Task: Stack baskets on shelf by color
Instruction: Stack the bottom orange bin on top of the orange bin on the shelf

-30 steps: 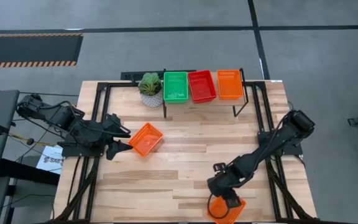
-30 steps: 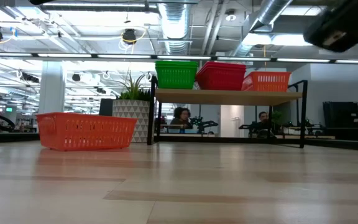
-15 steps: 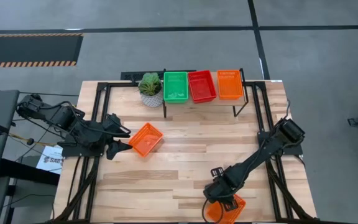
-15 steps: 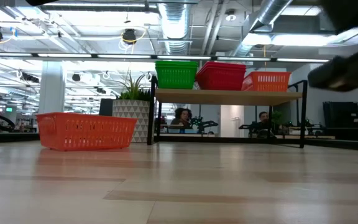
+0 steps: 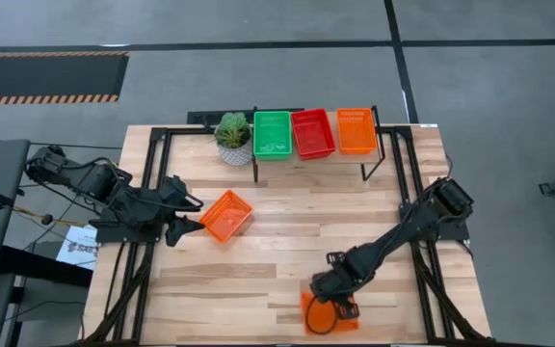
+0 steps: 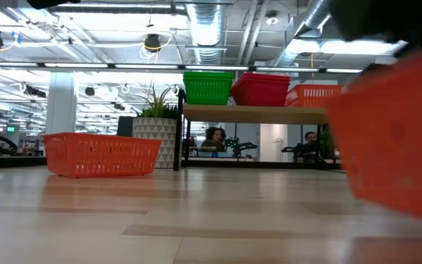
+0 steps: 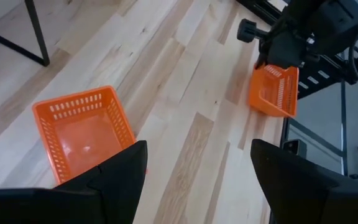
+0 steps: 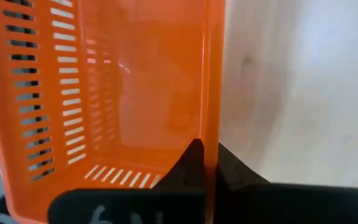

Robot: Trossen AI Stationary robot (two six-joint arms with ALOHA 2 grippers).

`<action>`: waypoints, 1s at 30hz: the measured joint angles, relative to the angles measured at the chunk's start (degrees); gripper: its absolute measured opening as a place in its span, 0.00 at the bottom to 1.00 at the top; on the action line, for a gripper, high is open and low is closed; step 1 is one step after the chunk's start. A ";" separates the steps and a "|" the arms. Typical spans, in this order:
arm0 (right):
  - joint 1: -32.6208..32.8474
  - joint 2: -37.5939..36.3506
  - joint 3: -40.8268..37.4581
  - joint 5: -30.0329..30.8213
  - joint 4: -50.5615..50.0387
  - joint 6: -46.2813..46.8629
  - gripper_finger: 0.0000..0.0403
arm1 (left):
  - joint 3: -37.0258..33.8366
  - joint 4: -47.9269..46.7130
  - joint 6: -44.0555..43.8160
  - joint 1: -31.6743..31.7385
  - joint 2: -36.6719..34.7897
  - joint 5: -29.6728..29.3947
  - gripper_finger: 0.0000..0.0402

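On the left side of the big wooden worktop [image 5: 287,251] the left hand [image 5: 183,218] hangs high. Its two dark fingers [image 7: 120,180] are spread wide apart and hold nothing. Just beside them sits an orange plastic basket with mesh sides [image 5: 226,215], flat on the wood and turned a little crooked. The left wrist view looks right down into it [image 7: 86,127].

Near the back of the worktop stands a green plant in a white pot [image 5: 233,136]. Right next to it is the small light wood shelf on thin black legs [image 5: 369,164]. On the shelf sit three piles in a row: the green plastic baskets [image 5: 272,134], then the red plastic baskets [image 5: 312,132], then one more orange mesh basket [image 5: 356,129]. The low view shows them side by side up on the shelf board [image 6: 255,113]. Far behind, two people [image 6: 213,137] sit in the room.

Over on the right, at the front edge of the worktop, the right hand [image 5: 333,306] pinches the rim of a third orange mesh basket [image 5: 322,313]. Its fingers [image 8: 194,162] are closed tight on the thin side wall. This basket is tipped up off the wood, and it fills the right side of the low view [image 6: 394,136].
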 joint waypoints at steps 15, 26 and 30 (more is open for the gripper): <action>-17.63 -30.49 0.04 20.10 -6.52 23.14 0.02 | 0.00 -2.45 -2.94 -0.02 -0.02 -0.04 0.68; -45.20 -47.73 0.04 25.53 -15.92 32.32 0.02 | 0.00 -2.93 -2.99 -0.02 -0.02 -0.09 0.68; -56.97 -48.27 0.59 20.81 -16.19 26.58 0.01 | 0.00 -2.93 -2.99 -0.01 0.00 -0.09 0.68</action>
